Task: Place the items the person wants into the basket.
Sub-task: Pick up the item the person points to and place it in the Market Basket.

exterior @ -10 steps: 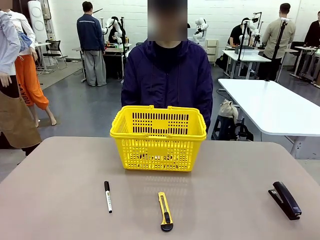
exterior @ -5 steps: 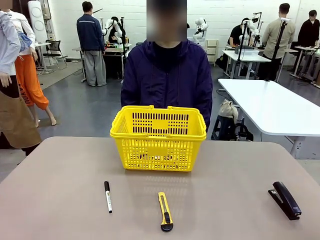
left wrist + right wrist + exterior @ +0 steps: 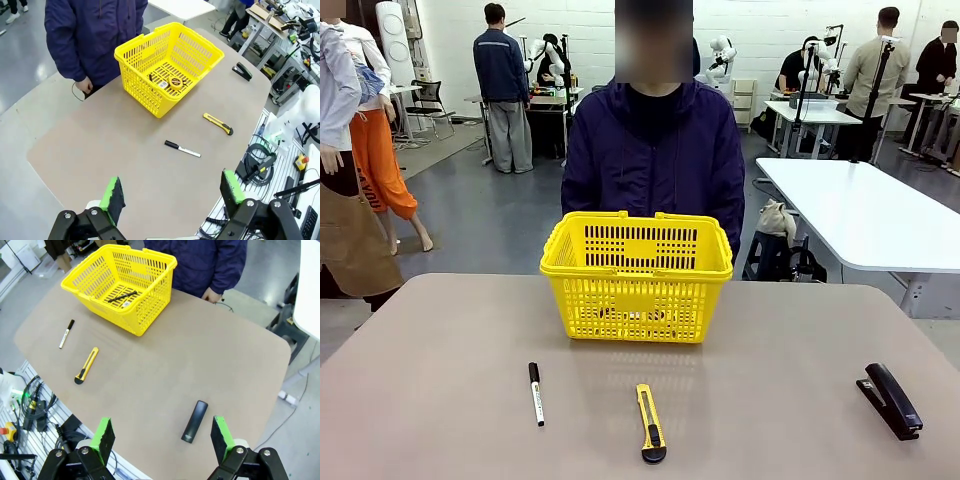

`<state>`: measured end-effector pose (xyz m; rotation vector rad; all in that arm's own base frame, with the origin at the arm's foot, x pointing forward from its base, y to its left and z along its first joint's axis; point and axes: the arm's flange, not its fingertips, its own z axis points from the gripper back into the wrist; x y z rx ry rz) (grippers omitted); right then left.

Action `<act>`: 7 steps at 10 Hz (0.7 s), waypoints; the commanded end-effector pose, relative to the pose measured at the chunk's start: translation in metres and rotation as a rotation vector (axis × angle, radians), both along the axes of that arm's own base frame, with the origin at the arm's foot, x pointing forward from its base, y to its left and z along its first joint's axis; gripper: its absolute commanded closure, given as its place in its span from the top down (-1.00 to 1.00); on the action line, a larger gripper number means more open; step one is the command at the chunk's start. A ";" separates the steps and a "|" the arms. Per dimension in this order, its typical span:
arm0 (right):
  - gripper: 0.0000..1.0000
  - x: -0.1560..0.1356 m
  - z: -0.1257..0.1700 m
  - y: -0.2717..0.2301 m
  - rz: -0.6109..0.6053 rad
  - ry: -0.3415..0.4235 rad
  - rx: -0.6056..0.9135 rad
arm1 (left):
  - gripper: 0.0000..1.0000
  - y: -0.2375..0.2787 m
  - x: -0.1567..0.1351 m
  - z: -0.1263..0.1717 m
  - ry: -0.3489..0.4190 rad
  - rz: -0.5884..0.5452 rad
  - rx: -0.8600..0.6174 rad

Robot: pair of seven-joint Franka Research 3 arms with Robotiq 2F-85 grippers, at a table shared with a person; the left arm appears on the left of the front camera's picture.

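While the yellow basket [image 3: 636, 300] stands at the far middle of the table [image 3: 440, 340], just in front of the person [image 3: 655, 160], two of the wanted things lie on its floor close together: the round yellow-and-black tape measure [image 3: 175, 82] and the slim black pen [image 3: 123, 296]. The black stapler [image 3: 891, 399] lies flat on the tabletop well apart from the basket, near the table's right edge on the robot's side; in the right wrist view it shows between the two green pads, far beneath them. On the near half of the table lie a white marker [image 3: 535, 392] with a black cap, left of centre, and a yellow-and-black utility knife [image 3: 650, 423] to its right, apart from each other and both pointing roughly toward the basket. The person in the dark hooded jacket stands against the far edge, one hand [image 3: 84, 86] by the table's rim. The left gripper [image 3: 171, 176] hangs high above the table with its jaws spread wide and nothing between them — the right gripper [image 3: 161, 420] likewise, wide and empty.
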<state>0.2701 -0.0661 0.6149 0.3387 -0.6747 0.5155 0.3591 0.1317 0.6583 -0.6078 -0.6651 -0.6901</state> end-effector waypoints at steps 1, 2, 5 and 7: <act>1.00 0.001 -0.001 0.001 -0.025 0.011 -0.027 | 1.00 0.001 0.000 0.000 -0.007 -0.011 -0.010; 1.00 0.001 -0.001 0.001 -0.025 0.011 -0.027 | 1.00 0.001 0.000 0.000 -0.007 -0.011 -0.010; 1.00 0.001 -0.001 0.001 -0.025 0.011 -0.027 | 1.00 0.001 0.000 0.000 -0.007 -0.011 -0.010; 1.00 0.001 -0.001 0.001 -0.025 0.011 -0.027 | 1.00 0.001 0.000 0.000 -0.007 -0.011 -0.010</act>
